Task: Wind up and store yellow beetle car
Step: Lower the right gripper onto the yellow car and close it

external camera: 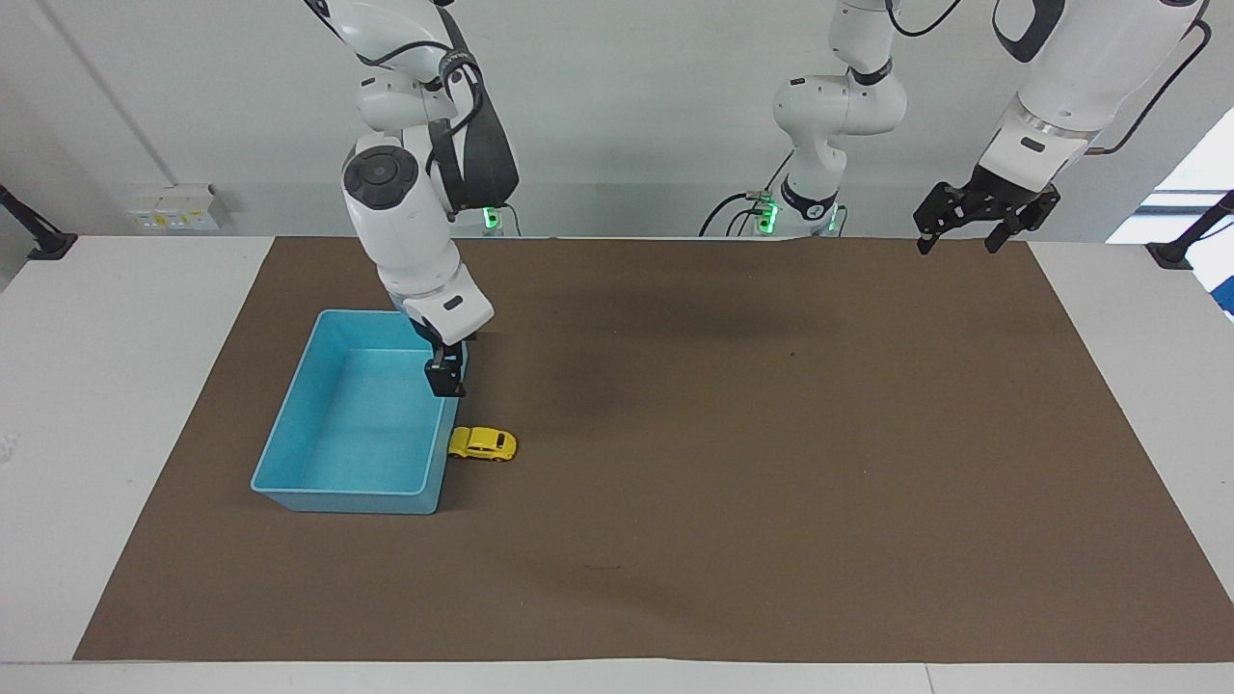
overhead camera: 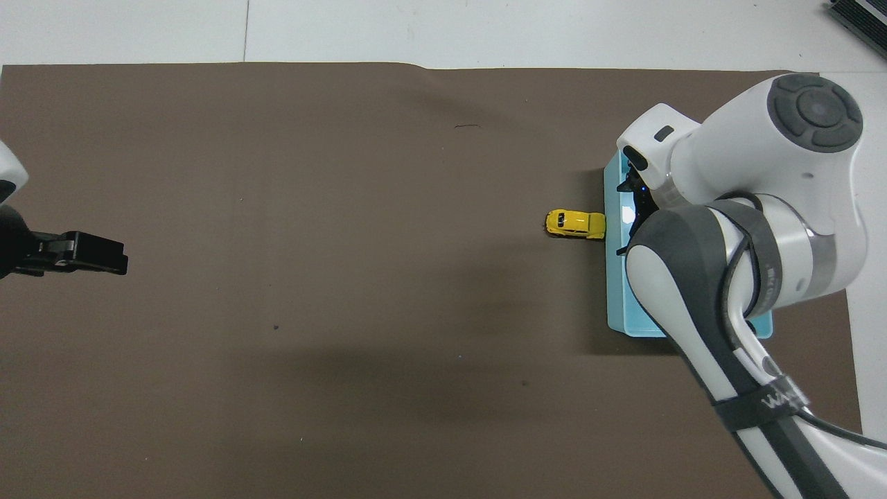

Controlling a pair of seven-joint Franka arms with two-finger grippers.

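Brown mat, blue bin, yellow car

Brown mat point(external camera: 733, 463) covers a white table point(external camera: 116, 386). On it a light blue bin point(external camera: 328, 482) sits toward the right arm's end. The yellow car point(external camera: 482, 443) stands on the mat, touching the bin's outer wall. The right gripper point(external camera: 445, 378) hangs over the bin's edge nearest the car, jaws apart and empty. The left gripper point(external camera: 985, 214) waits raised over the mat's edge by its base, jaws apart and empty.
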